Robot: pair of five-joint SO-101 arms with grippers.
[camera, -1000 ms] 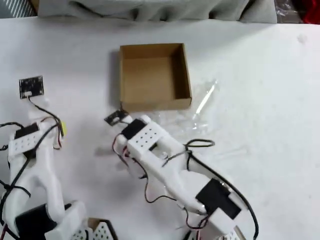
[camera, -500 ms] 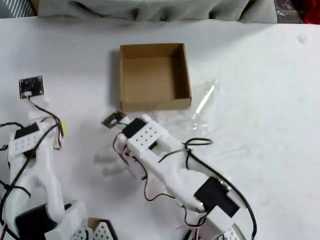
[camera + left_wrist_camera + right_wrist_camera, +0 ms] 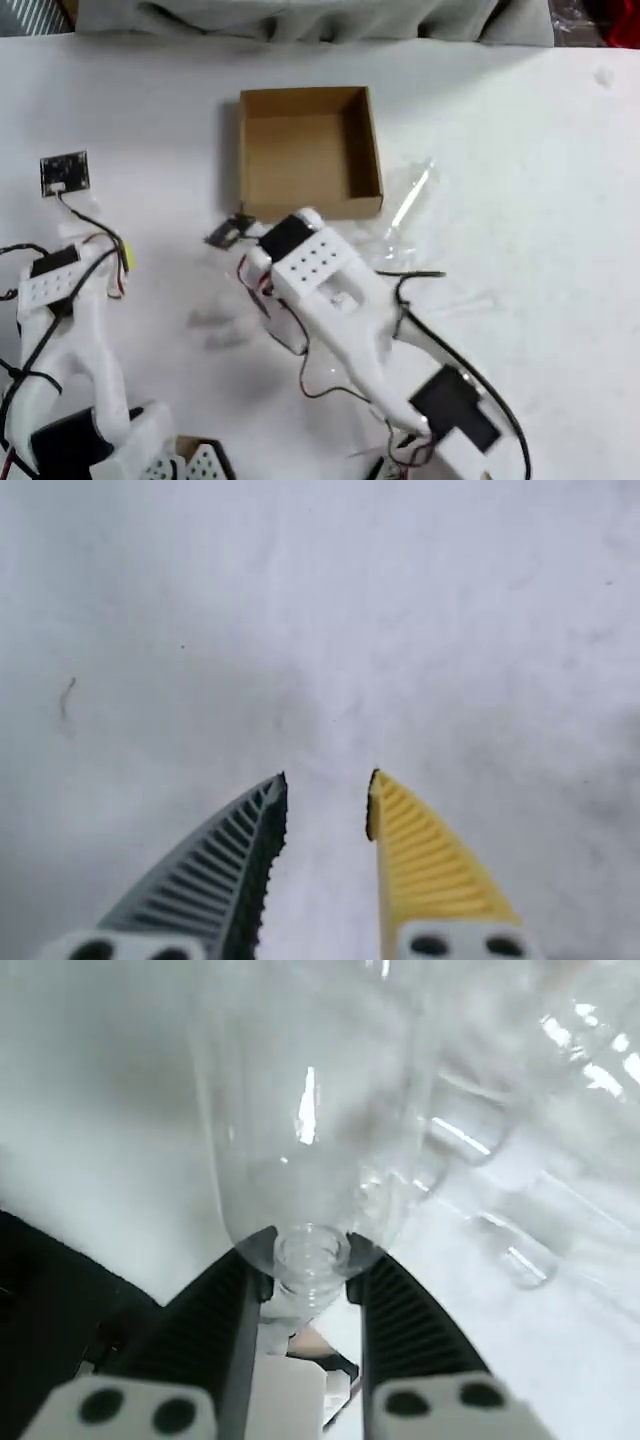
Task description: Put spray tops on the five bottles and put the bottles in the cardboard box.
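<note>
1. One clear bottle (image 3: 300, 1110) is clamped at its neck by the right gripper (image 3: 308, 1250); no spray top is seen on it
2. Its arm (image 3: 330, 290) has been carried nearer the cardboard box (image 3: 305, 208) within the last second, though a top is judged still needed
3. The left gripper (image 3: 325, 790) is held parted above bare table (image 3: 300, 600), unmoved

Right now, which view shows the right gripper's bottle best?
Right wrist view: clear bottle close up, neck held in the right gripper. High view has the right arm over it; left wrist view faces the table.
</note>
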